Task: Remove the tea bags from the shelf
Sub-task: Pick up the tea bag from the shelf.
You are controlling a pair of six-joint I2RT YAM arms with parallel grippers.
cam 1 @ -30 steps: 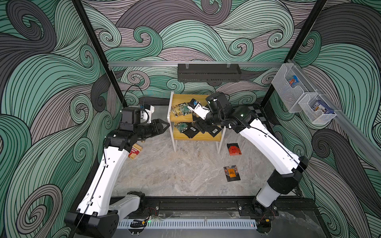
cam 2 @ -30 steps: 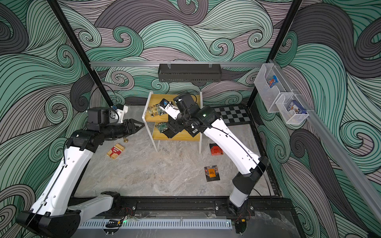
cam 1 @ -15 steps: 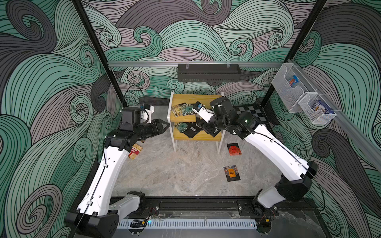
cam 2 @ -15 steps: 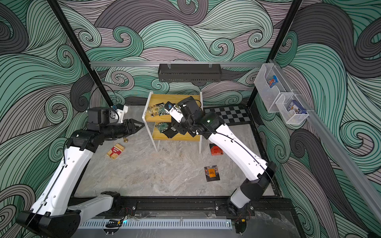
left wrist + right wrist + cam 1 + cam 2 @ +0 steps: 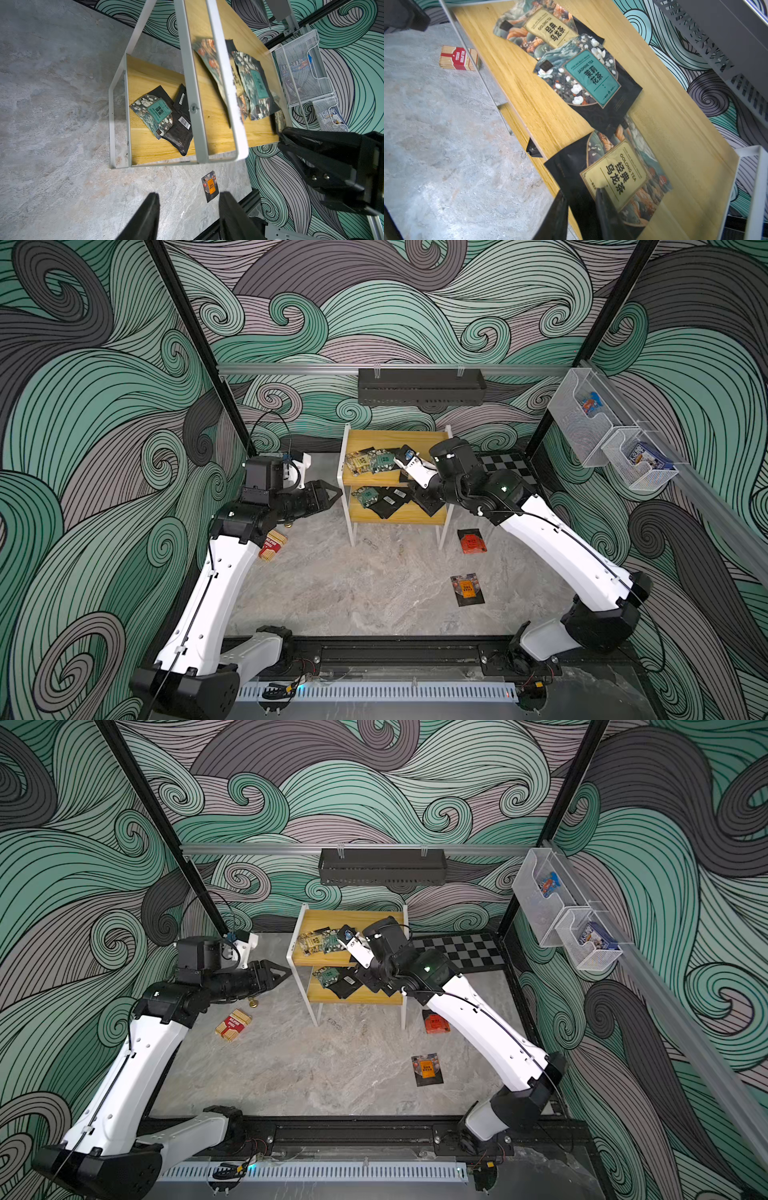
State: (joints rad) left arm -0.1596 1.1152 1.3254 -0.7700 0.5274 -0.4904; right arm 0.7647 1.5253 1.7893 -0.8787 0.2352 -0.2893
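Right wrist, right arm (image 5: 552,547) angled over shelf (image 5: 529,93); right end effector (image 5: 580,193) astride tea bag (image 5: 614,172) (grip unclear)

Left tool (image 5: 188,194) fingers spread, arm outstretched, right tool (image 5: 579,192) fingers narrowly apart, wrist bent

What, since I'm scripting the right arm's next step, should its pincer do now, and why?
Probably close the right pincer on the nearest oolong sachet. Its jaws straddle the sachet's black edge, which overhangs the shelf, and a gap shows between them, so the grip does not look firm enough to lift.
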